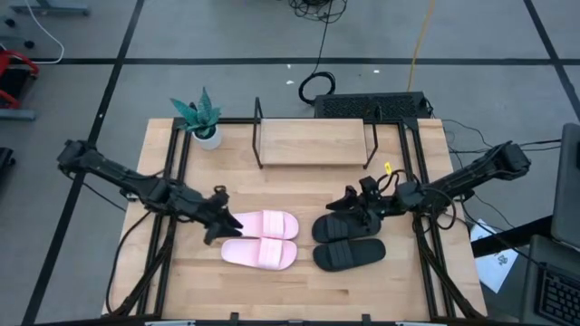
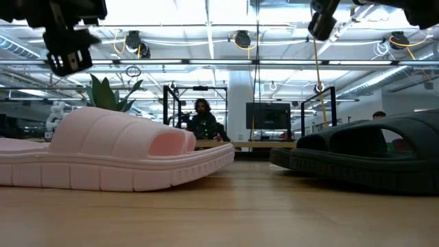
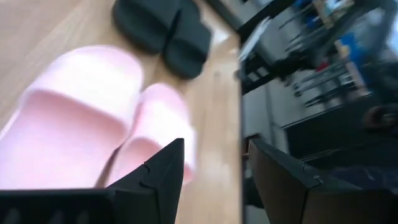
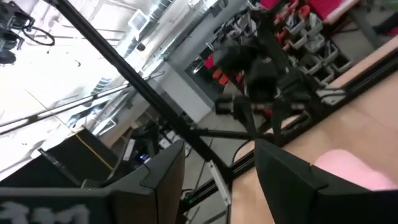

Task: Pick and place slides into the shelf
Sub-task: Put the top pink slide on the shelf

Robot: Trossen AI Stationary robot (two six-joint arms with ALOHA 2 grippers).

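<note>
Slides lie in two pairs on the table [image 1: 181,281], none on the shelf [image 1: 313,143] yet, which stands at twelve o'clock from them near the far edge. The pink pair [image 1: 263,237] is at about seven o'clock from the shelf, the black pair [image 1: 349,240] at about five o'clock, with a small gap between the pairs.

The left gripper [image 1: 225,225] hovers at nine o'clock of the pink pair, its fingers parted with nothing between them. The right gripper [image 1: 358,204] hangs above the far black slide, fingers also apart and empty.

I judge that the step in hand is the first pick. To do it well, each gripper should descend over one wide strap, close across it firmly, and lift straight up so that the neighbouring slide is not dragged.
</note>
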